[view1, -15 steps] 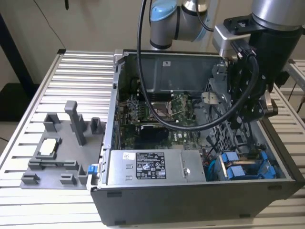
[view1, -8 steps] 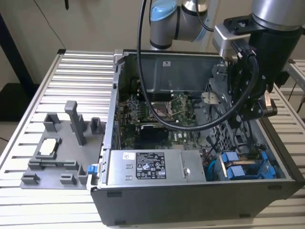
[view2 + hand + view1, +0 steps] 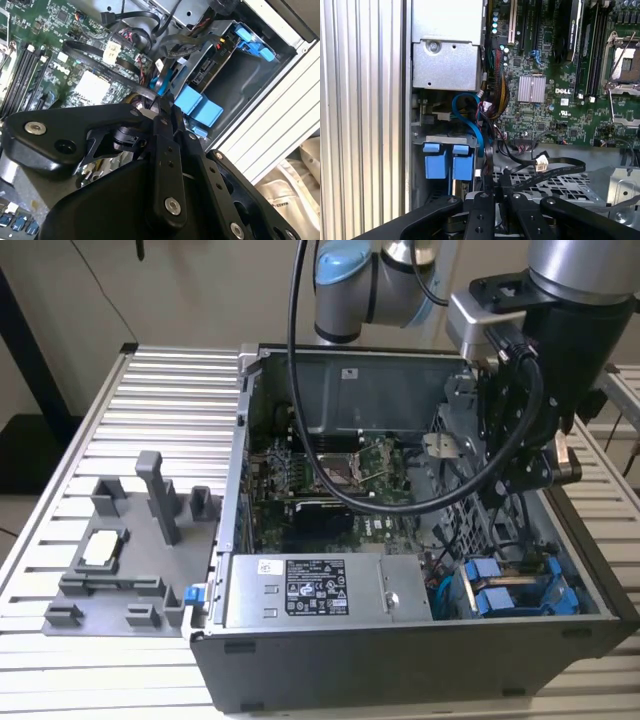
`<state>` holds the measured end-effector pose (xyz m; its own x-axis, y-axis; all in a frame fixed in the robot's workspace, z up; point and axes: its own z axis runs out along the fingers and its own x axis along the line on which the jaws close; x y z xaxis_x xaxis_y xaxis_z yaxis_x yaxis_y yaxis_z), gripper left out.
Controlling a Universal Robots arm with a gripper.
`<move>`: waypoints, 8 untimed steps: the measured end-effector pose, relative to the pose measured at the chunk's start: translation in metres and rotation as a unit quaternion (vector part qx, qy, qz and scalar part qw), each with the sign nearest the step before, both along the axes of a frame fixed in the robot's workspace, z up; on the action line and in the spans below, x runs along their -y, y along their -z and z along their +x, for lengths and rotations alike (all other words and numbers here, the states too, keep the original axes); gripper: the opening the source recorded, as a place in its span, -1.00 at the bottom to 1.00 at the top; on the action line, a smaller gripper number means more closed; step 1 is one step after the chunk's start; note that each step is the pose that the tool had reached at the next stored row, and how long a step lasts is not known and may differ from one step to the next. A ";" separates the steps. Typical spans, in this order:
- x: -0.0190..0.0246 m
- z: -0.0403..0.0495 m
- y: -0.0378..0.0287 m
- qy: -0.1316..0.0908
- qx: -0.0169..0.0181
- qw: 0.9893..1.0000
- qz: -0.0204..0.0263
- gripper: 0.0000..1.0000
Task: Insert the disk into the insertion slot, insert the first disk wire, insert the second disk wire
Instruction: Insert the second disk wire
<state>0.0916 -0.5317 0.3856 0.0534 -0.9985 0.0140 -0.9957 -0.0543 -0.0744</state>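
The disk in its blue carrier sits inside the grey insertion slot at the case's corner on the exterior view's right. Its blue end tabs face the case interior, and in the second wrist view the disk's labelled face shows behind more blue tabs. My gripper hangs just above and behind the slot. In both wrist views its fingers are drawn together on a thin black wire. A flat black wire with a white label loops over the cage to the fingertips.
A grey power supply box with a sticker fills the case's front. The green motherboard lies behind it. A perforated metal cage and a blue cable crowd the slot. A grey fixture plate rests on the slatted table.
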 end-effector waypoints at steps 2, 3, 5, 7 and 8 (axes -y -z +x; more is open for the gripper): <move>0.0022 0.0005 0.0000 0.000 0.000 1.000 0.000 -0.68; 0.0041 0.0010 0.0000 0.000 -0.001 1.000 0.000 -0.68; 0.0080 0.0020 0.0001 0.000 -0.002 1.000 0.000 -0.68; 0.0119 0.0031 0.0003 0.000 -0.003 1.000 0.000 -0.68; 0.0138 0.0036 0.0003 0.000 -0.003 1.000 0.000 -0.68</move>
